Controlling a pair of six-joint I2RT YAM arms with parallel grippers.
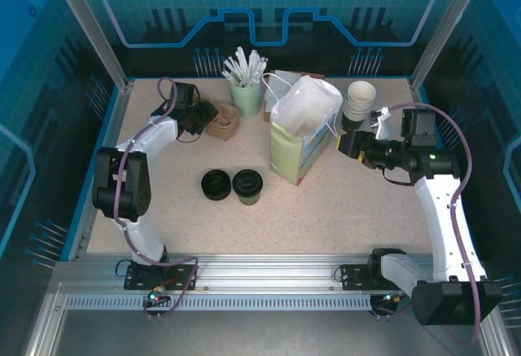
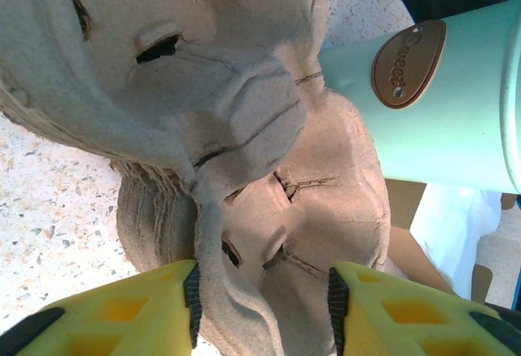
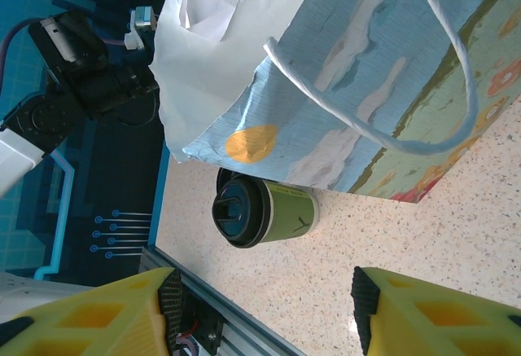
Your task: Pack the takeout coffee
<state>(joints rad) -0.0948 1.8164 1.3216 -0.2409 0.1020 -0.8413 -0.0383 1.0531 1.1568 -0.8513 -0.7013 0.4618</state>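
Two takeout coffee cups with black lids stand mid-table, one (image 1: 216, 184) just left of the other (image 1: 247, 186). The green cup (image 3: 264, 212) also appears in the right wrist view. A patterned paper bag (image 1: 303, 132) (image 3: 366, 87) with a white liner stands open behind them. Brown pulp cup carriers (image 1: 224, 120) (image 2: 269, 177) are stacked at the back left. My left gripper (image 1: 203, 118) (image 2: 262, 303) straddles a ridge of the top carrier, its left pad against the ridge, jaws apart. To the right of the bag, my right gripper (image 1: 346, 146) (image 3: 264, 311) is open and holds nothing.
A mint-green holder (image 1: 246, 95) (image 2: 440, 120) full of white stirrers stands right beside the carriers. A stack of white paper cups (image 1: 359, 102) sits at the back right, close to my right arm. The aluminium rail (image 1: 269, 270) runs along the table's near edge.
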